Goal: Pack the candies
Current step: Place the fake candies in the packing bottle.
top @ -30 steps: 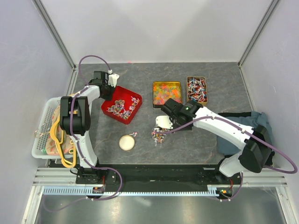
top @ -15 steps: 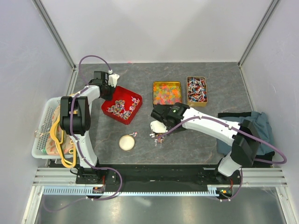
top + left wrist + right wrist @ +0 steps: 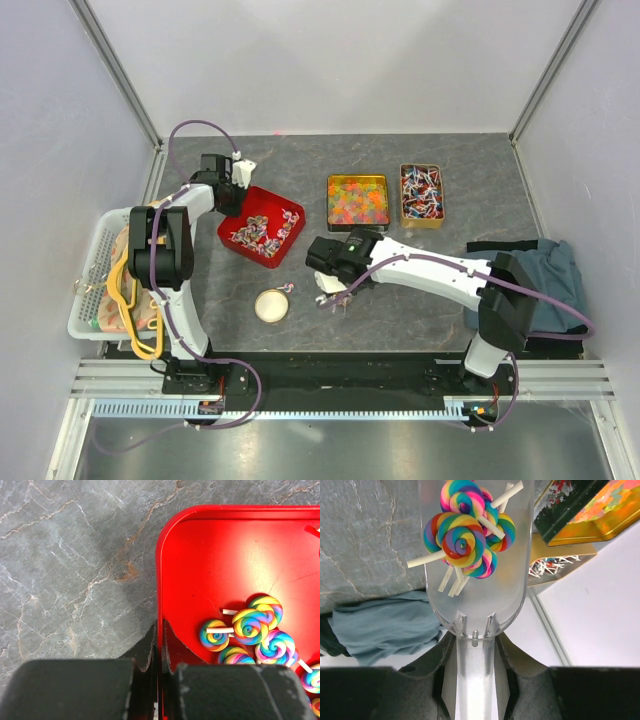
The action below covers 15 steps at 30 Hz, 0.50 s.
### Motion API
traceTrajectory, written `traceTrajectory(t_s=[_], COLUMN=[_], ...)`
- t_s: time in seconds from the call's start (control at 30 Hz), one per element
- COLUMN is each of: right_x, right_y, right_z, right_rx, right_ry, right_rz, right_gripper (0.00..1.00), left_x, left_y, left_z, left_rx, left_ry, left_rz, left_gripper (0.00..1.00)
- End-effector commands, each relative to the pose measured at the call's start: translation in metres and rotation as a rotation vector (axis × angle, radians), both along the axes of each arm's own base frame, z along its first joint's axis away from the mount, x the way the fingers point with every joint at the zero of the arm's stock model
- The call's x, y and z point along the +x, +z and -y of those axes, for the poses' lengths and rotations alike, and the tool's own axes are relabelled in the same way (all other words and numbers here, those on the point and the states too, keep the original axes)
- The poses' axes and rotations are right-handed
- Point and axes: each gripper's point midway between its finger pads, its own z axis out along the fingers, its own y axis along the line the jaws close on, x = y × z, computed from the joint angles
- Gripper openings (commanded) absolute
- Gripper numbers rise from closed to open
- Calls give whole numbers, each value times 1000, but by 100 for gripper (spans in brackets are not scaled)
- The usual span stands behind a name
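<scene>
The candies are rainbow swirl lollipops on white sticks. Several lie in the red tray (image 3: pixel 264 198), which also shows in the left wrist view (image 3: pixel 225 555) with lollipops (image 3: pixel 252 625) in it. My left gripper (image 3: pixel 232 186) (image 3: pixel 159 645) is shut on the red tray's rim at its far left corner. My right gripper (image 3: pixel 336 262) (image 3: pixel 475 645) is shut on the handle of a clear plastic scoop (image 3: pixel 334 291) (image 3: pixel 490 595). The scoop holds several lollipops (image 3: pixel 465 535) and hangs over the table between the tray and the tins.
A gold tin of lollipops (image 3: pixel 422 194) and a gold tin of orange gummies (image 3: pixel 357 199) stand at the back. A small round tub (image 3: pixel 271 305) sits near the front, one lollipop (image 3: pixel 289 287) beside it. A white basket (image 3: pixel 88 300) is at the left, a blue cloth (image 3: pixel 548 280) at the right.
My right arm has carried the loaded scoop leftward, away from the tins and closer to the red tray. The left arm has not moved.
</scene>
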Motion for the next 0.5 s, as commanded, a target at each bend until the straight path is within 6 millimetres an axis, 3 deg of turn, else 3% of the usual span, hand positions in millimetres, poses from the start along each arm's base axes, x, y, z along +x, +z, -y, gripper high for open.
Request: traceTrajectory(t_s=[0.0, 0.47], right_x=[3, 4], right_y=[18, 35], right_z=[-2, -13], right_rx=[-79, -181], right_ry=[35, 93], right_rz=[80, 177], right_gripper=[0, 0], left_x=[10, 7], left_y=[21, 21], left_z=[6, 7], left_rx=[-47, -53], left_ry=[-12, -21], left_rz=[72, 79], left_gripper=[2, 2])
